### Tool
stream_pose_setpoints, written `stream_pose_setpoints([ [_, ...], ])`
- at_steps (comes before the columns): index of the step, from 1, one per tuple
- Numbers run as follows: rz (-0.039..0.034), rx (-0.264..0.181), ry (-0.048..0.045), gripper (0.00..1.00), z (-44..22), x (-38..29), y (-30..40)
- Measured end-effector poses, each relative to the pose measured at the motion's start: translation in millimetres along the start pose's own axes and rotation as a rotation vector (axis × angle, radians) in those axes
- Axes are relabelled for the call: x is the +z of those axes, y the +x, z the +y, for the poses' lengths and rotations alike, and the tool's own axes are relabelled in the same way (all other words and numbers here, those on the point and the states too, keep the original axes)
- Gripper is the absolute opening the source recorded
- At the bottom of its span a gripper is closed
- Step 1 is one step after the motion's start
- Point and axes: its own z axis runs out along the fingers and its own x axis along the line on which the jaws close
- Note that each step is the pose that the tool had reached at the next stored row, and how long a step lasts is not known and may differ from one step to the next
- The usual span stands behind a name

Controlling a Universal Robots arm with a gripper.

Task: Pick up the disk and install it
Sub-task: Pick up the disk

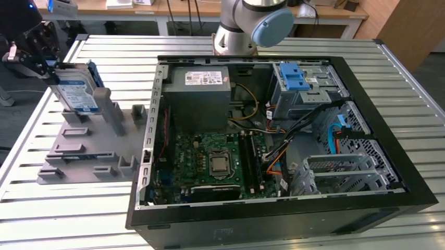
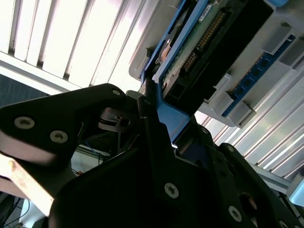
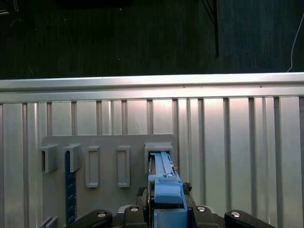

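Gripper (image 1: 50, 70) looks clamped shut on the top edge of the disk (image 1: 75, 92), which stands upright in the grey rack (image 1: 83, 151) on the table (image 1: 62, 208). A straight, untilted lift should keep its blue rails from binding.

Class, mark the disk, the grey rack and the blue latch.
disk (image 1: 75, 92): exterior view, its white-and-blue label.
grey rack (image 1: 114, 141): exterior view, bare base.
blue latch (image 1: 293, 78): exterior view, ridged middle.

The table (image 1: 70, 208) is ribbed bare metal, smooth with a bright sheen. The holder (image 1: 90, 151) is matt grey plastic. The disk (image 1: 70, 77) is silver-grey metal with a paper label (image 1: 76, 96) and smooth blue plastic rails (image 3: 164, 185). The gripper (image 1: 50, 70) is matt black.
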Motion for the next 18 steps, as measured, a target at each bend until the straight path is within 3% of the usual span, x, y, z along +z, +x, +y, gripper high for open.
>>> stream_pose_setpoints([
  [11, 0.0003, 0.000, -0.0006, 0.36, 0.0, -1.7, 0.0],
  [18, 0.0002, 0.000, -0.0003, 0.36, 0.1, -7.8, 0.1],
])
